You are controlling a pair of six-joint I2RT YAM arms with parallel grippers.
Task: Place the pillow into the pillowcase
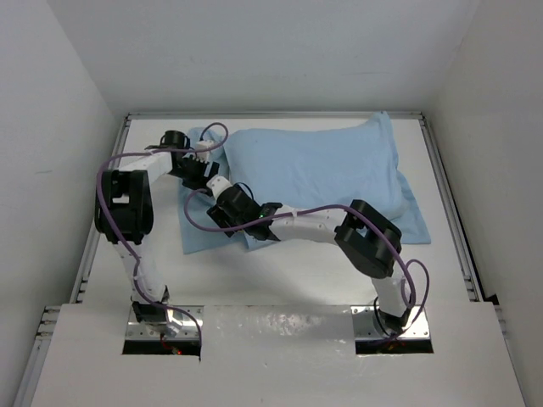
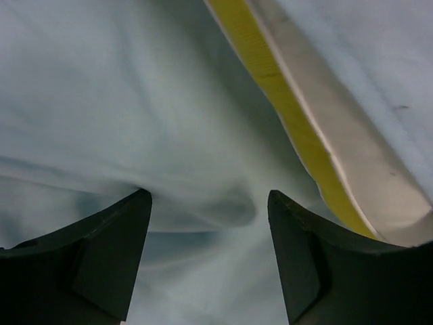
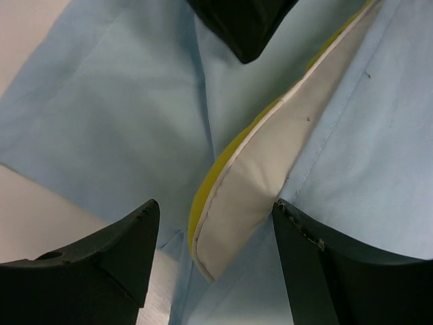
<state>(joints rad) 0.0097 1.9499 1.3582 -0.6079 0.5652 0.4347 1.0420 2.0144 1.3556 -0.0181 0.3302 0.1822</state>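
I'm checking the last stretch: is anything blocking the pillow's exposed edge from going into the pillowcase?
Nothing visible does. The pillow corner pokes out of the pillowcase mouth, with only loose blue fabric around it. The right pincer straddles that corner, open; the left pincer is open over the fabric beside it.

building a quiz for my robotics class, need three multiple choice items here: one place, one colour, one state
1. Where do the left hand and the right hand work? A at the left end of the pillowcase B at its right end C far from the fabric
2. What colour is the piping on the pillow? A red B yellow C black
3. Where is the pillow? A bare beside the case B inside the case, an edge showing C hanging in the air
1 A, both meet there in the top view. 2 B, a yellow strip lines the white edge. 3 B, the case bulges full.
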